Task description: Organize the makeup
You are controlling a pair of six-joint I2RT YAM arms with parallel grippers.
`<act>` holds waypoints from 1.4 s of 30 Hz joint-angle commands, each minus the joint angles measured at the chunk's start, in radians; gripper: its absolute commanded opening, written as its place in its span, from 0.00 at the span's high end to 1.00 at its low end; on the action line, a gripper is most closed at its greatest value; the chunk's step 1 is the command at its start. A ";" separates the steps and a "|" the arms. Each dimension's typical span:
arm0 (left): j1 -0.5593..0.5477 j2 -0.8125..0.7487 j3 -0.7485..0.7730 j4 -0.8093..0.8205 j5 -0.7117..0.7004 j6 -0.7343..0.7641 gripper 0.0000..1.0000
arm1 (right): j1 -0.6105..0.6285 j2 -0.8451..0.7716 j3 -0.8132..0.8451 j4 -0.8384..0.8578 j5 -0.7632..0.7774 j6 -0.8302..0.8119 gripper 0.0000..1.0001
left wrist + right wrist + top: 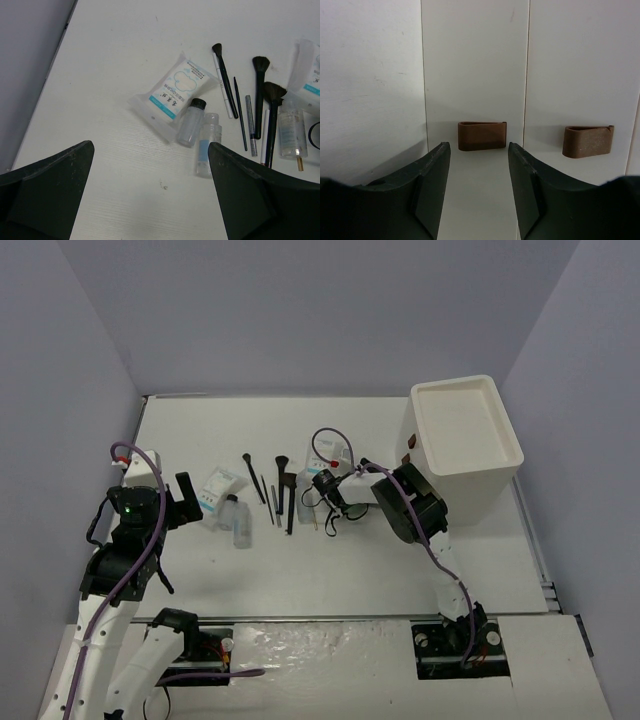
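Nothing is sorted yet: the makeup (215, 488) lies loose left of the box (470, 480). Left jaws gape empty; right jaws, apart, face a knob (481, 135).

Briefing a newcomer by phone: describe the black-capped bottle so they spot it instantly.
Find the white table and the white packet with blue print left of the row of black brushes. Two small clear bottles lie at its near edge. Yours is the black-capped bottle next to the packet; its neighbour has a pale cap and blue label.
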 commanded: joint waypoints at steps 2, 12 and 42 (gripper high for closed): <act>0.000 0.008 0.023 0.059 0.004 -0.010 0.03 | -0.014 -0.010 0.045 0.001 0.084 0.016 0.56; 0.000 0.008 0.021 0.059 0.005 -0.010 0.03 | -0.017 -0.003 0.066 0.002 0.091 0.001 0.77; 0.001 0.010 0.023 0.060 0.002 -0.008 0.03 | 0.173 -0.145 0.087 0.035 -0.329 0.017 1.00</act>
